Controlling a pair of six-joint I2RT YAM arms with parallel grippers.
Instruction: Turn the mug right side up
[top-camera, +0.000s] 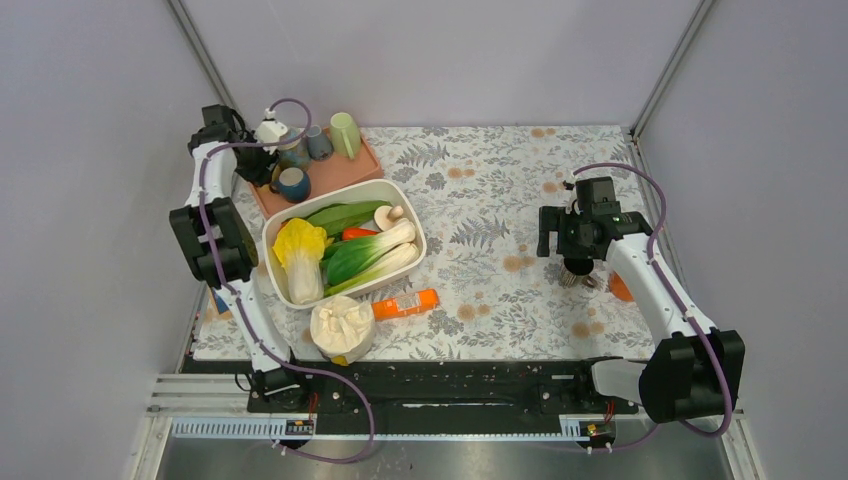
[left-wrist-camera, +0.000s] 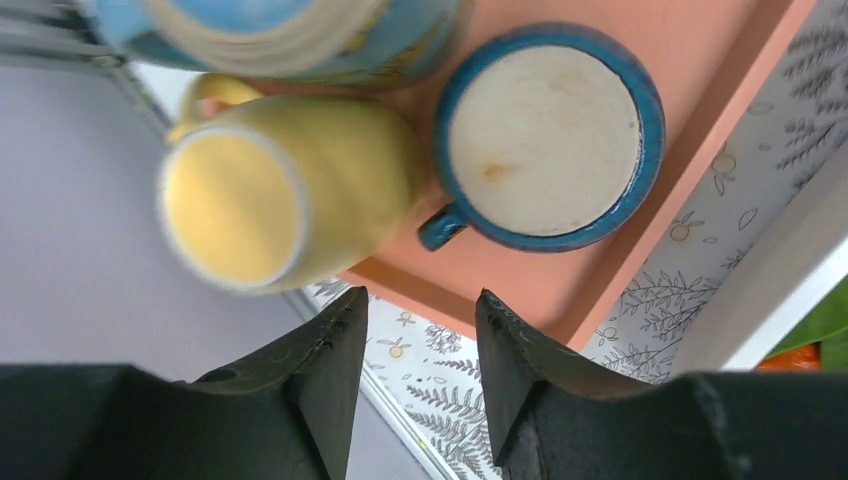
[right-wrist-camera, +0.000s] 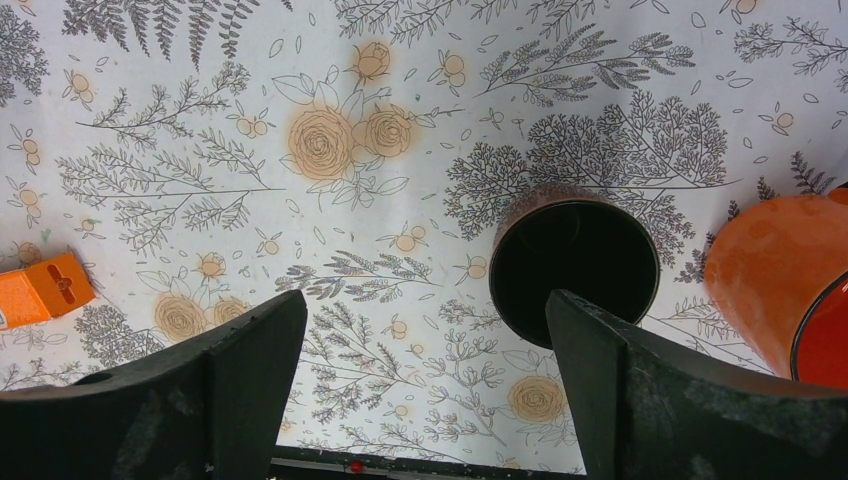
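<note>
**Mug (left-wrist-camera: 300, 190) upside down at the tray's edge**

The left wrist view shows three mugs. One is the yellow mug, one is a blue mug (left-wrist-camera: 545, 135) with a pale underside, and one is a patterned mug (left-wrist-camera: 300, 35) cut off at 12 o'clock. The top view adds a green mug (top-camera: 345, 133) at the far end of the same salmon tray (left-wrist-camera: 700, 90), which sits at about 10 o'clock on the flowered cloth (top-camera: 480, 200). Two cups stand apart at 3 o'clock on the cloth: a dark cup (right-wrist-camera: 575, 265) and an orange cup (right-wrist-camera: 775, 275).

The yellow mug stands upside down and slightly blurred. Its long axis runs from about 8 o'clock to 2 o'clock in the left wrist view, with the base facing 8 o'clock and reaching past the tray's edge. Its handle shows near the base at 11 o'clock.

The blue mug stands upside down just beside it at 3 o'clock, with its handle pointing back toward the yellow mug's body. The patterned mug crowds in from 12 o'clock.

The left gripper (left-wrist-camera: 420, 300) hovers at 6 o'clock of the mugs, its jaws partly apart and grasping nothing. The right gripper (right-wrist-camera: 425, 305) is spread wide and empty, with the dark cup beside its right finger.

A white tub (top-camera: 412, 215) of vegetables sits just near of the tray. An orange packet (top-camera: 405, 304) and a cream bundle (top-camera: 342, 328) lie nearer still.
</note>
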